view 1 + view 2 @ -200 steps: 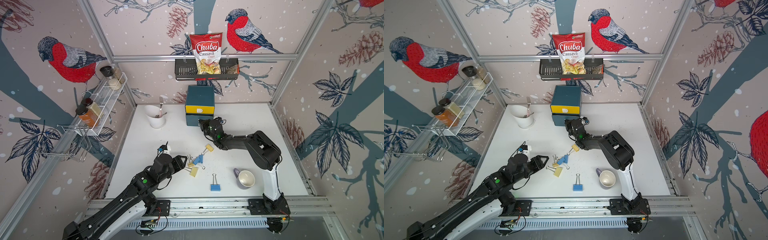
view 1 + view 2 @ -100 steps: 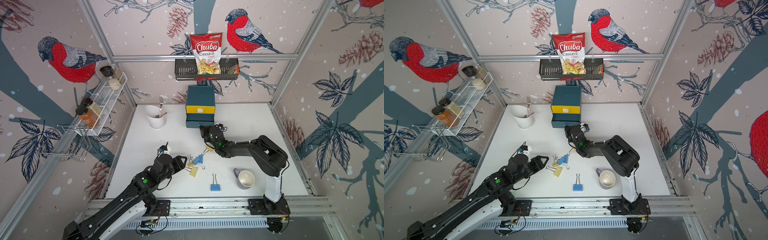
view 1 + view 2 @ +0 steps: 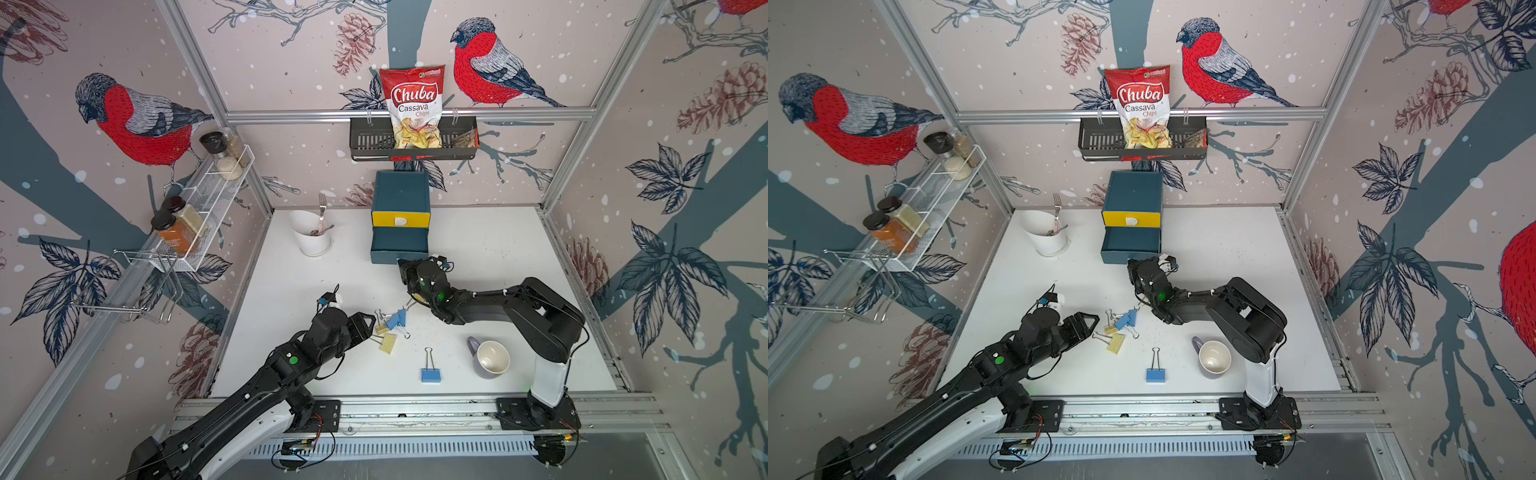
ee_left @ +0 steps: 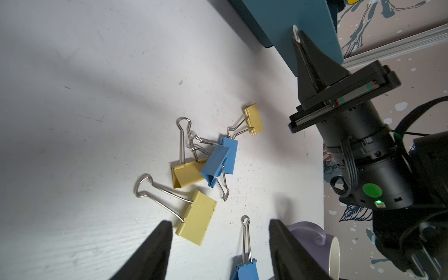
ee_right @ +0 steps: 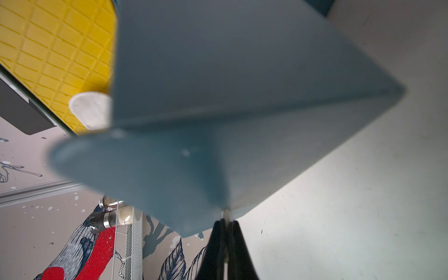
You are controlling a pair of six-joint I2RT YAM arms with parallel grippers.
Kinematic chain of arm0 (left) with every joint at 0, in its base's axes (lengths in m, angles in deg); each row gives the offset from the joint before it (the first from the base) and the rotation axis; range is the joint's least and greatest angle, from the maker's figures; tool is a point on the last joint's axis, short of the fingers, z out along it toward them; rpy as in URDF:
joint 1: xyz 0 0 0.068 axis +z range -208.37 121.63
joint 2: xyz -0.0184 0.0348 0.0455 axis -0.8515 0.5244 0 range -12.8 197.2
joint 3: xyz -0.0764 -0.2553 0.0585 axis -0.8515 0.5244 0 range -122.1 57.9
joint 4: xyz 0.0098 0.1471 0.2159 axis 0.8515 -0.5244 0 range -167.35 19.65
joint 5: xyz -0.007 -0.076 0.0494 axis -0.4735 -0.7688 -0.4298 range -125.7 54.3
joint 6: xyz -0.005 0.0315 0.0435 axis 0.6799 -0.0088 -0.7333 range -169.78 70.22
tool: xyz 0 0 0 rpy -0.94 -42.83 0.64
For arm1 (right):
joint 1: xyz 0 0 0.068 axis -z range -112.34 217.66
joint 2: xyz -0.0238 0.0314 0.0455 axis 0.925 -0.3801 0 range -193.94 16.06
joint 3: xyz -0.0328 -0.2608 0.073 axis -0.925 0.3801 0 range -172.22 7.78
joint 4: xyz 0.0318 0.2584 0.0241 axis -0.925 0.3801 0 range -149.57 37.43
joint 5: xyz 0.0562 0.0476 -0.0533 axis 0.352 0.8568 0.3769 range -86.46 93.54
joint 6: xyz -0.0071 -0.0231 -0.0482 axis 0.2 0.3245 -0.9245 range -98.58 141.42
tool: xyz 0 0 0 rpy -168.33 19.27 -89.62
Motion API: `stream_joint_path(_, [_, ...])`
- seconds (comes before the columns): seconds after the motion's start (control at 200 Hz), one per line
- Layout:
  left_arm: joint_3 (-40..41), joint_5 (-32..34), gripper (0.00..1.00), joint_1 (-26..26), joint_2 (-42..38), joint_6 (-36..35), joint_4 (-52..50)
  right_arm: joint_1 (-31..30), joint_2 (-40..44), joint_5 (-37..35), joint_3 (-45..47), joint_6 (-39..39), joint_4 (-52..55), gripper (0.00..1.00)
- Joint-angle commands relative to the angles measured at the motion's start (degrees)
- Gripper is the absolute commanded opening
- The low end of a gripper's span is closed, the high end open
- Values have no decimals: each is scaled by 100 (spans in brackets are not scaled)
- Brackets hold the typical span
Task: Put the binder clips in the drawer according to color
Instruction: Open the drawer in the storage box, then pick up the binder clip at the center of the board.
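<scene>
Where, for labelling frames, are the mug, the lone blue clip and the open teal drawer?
mug (image 3: 493, 360): top view, inner wall.
lone blue clip (image 3: 431, 375): top view, blue body.
open teal drawer (image 3: 399, 257): top view, front wall.

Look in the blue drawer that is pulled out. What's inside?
Nothing that I can see: the open drawer shows only its bare blue floor. Its back part is hidden under the yellow drawer, so something small could sit there unseen.

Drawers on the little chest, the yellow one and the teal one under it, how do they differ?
The yellow drawer is shut; the teal drawer is slid out. The yellow drawer's tab is free; the right claw pinches the teal drawer's. Both have white pull tabs.
</scene>
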Motion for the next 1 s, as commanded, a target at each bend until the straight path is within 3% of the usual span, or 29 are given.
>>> stream_joint_path(0.0, [-83,-95,67,3,61,19,-46,-16,76,-167,-6,67,193,0])
stream_joint_path(0.36, [-285,-21,70,-248,469,26,-83,-17,-22,-148,7,268,254,3])
stream_joint_path(0.735, [-539,348,72,-675,660,126,-278,-94,368,-378,-44,-25,773,45])
stream_joint_path(0.895, [-665,473,73,-1009,798,168,-361,-138,1137,-727,31,-594,1575,57])
stream_joint_path(0.995, [-786,652,74,-1483,1022,332,-422,-115,1782,-1045,-120,-1284,2754,66])
